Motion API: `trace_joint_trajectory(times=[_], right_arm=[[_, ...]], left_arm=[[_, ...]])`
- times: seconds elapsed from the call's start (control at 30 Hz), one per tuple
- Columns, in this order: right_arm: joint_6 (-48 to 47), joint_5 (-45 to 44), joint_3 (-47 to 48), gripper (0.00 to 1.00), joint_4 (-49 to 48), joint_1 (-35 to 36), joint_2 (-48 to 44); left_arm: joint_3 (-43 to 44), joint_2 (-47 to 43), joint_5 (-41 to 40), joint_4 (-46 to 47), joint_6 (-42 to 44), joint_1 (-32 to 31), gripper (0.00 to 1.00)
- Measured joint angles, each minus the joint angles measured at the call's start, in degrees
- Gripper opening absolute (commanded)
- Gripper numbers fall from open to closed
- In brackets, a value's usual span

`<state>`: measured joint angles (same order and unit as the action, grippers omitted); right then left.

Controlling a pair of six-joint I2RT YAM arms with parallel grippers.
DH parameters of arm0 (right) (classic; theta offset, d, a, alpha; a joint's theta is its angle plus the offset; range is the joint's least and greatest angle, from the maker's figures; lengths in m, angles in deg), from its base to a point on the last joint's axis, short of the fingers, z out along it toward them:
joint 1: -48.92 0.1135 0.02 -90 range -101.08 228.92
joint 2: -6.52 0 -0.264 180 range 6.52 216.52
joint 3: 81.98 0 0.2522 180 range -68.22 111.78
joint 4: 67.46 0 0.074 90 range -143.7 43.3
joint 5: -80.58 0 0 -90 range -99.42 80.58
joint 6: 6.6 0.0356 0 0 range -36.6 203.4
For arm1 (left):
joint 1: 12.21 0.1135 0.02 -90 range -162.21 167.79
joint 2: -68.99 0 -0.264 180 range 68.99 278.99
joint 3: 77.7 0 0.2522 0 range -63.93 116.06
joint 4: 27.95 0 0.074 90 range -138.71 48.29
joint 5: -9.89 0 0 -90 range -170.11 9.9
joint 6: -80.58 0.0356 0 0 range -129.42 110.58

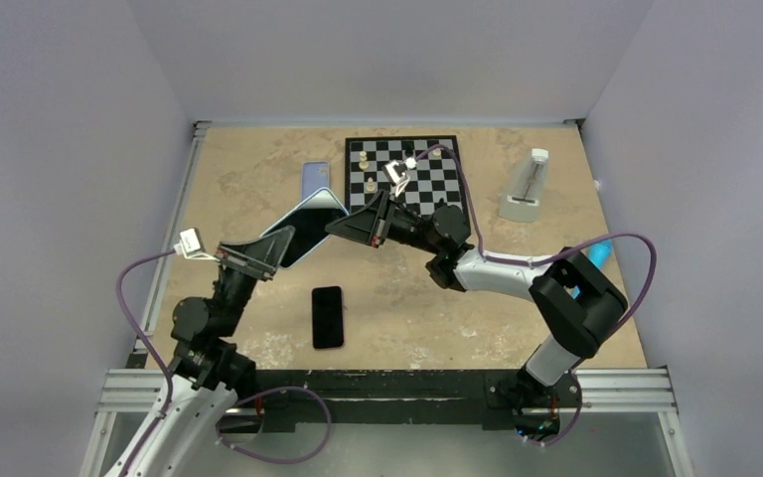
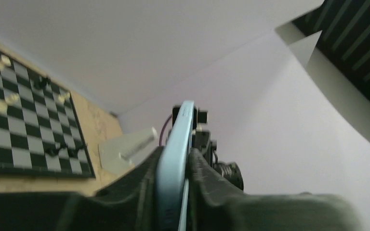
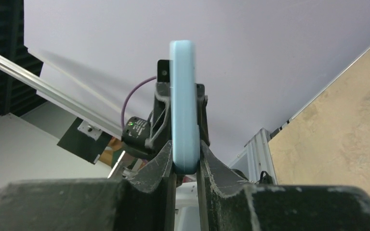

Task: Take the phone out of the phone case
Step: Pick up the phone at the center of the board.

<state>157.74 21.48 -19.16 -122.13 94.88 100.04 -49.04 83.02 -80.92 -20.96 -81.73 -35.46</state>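
The left hand (image 1: 274, 248) was opening around one end of the light-blue phone case (image 1: 303, 231) and the right hand was closed on the opposite end, holding it tilted above the table (image 1: 258, 169). Its dark face pointed upward; whether a phone sat inside could not be told. A black phone (image 1: 327, 316) lay flat on the table nearby, apart from both hands.

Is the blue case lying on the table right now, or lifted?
Lifted: the case spans the air between the left hand and the right hand, only the right one shut on its end. The right wrist view shows its edge pinched.
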Motion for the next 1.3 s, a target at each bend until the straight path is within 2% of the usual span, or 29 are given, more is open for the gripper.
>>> trace_joint_trajectory(times=[0.03, 0.07, 0.17, 0.27, 0.4, 0.53, 0.73, 0.9, 1.13, 1.3], right_arm=[[-0.09, 0.02, 0.02, 0.0, 0.17, 0.0, 0.07], [-0.26, 0.2, 0.26, 0.0, 0.52, 0.11, 0.09], [-2.45, 0.35, 0.59, 0.0, 3.61, 1.01, -0.09], [-5.31, 1.27, 0.61, 0.0, 9.2, 1.31, -1.84], [-12.55, 2.12, 1.95, 0.0, 20.55, 0.39, -6.47], [-23.32, 1.62, 7.96, 0.0, 38.58, -1.92, -8.41], [-36.57, 2.21, 13.73, 0.0, 58.25, -2.84, -8.41], [-47.69, 7.08, 17.79, 0.0, 73.24, -2.82, -8.41], [-54.53, 14.99, 16.96, 0.0, 79.45, -2.75, -8.44], [-57.22, 20.09, 16.37, 0.0, 80.28, -2.71, -8.44]], left_arm=[[1.44, -0.17, 0.68, -2.8, 1.2, 0.0, 0.6], [3.28, -0.15, 3.21, -6.58, 2.6, -0.17, 0.67], [9.79, 0.04, 8.41, -20.5, 6.67, -1.55, 0.79], [18.05, 0.48, 9.49, -38.16, 12.07, -1.64, 0.82], [28.74, 3.08, 5.92, -58.62, 18.64, -1.68, 0.81], [36.92, 6.64, 3.72, -68.96, 27.52, -1.66, 0.82], [41.57, 17.38, 4.98, -72.08, 40.96, -1.66, 0.79], [39.1, 25.99, 13.57, -65.83, 47.04, -1.66, 0.78], [31.82, 25.7, 28.55, -56.63, 47.25, -1.66, 0.76], [28.98, 23.85, 32.68, -53.11, 44.3, -1.66, 0.71]])
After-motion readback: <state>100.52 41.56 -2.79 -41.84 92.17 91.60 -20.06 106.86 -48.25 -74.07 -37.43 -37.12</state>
